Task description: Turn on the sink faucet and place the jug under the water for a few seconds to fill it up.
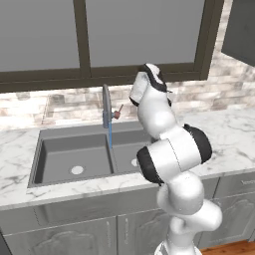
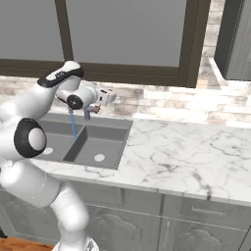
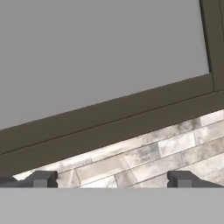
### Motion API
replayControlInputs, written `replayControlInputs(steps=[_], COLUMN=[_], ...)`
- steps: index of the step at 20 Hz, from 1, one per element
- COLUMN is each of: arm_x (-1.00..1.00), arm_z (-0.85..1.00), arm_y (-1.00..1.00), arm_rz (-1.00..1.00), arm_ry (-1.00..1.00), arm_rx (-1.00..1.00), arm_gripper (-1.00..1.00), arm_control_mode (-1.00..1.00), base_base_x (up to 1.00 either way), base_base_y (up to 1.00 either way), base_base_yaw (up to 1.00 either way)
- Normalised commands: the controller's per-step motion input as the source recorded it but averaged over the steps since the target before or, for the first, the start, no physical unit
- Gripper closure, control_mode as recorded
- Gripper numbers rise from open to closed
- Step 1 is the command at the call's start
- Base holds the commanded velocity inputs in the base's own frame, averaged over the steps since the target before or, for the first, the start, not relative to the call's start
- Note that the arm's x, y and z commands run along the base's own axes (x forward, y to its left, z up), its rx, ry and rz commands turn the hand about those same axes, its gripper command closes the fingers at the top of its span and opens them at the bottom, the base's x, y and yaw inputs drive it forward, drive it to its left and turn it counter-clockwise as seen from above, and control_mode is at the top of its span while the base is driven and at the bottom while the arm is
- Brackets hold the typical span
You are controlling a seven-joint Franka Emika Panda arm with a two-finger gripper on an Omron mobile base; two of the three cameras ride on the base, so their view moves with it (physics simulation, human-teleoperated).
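— Water [image 1: 109, 133] is running from the faucet [image 1: 106, 102] into the sink [image 1: 60, 162], so the first step looks done; filling is left.
— Gripper [image 3: 111, 180]?
— Jaws are standing spread, holding nothing, facing the window frame [image 3: 109, 122] and brick backsplash [image 3: 166, 151].
— Faucet's place?
— Just beside and below the gripper. I cannot tell where the jug is.

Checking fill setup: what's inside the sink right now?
The sink has two bowls, each with a round light drain; the water streams down from the faucet near the divider. No jug seen; the arm covers part of the right bowl.
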Motion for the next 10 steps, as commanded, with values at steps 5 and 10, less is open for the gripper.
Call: replayControlInputs(steps=[5,10], arm_x=[-0.58,-0.75], arm_z=[0.81,0.99], arm_y=[-0.37,-0.37], arm_rz=[0.00,0.00], arm_ry=[0.10,0.14], arm_rx=[-0.11,-0.01], arm_gripper=[-1.00,-1.00], arm_control_mode=[-1.00,-1.00], base_base_x=[0.00,0.00], base_base_y=[0.00,0.00], base_base_yaw=[0.00,0.00])
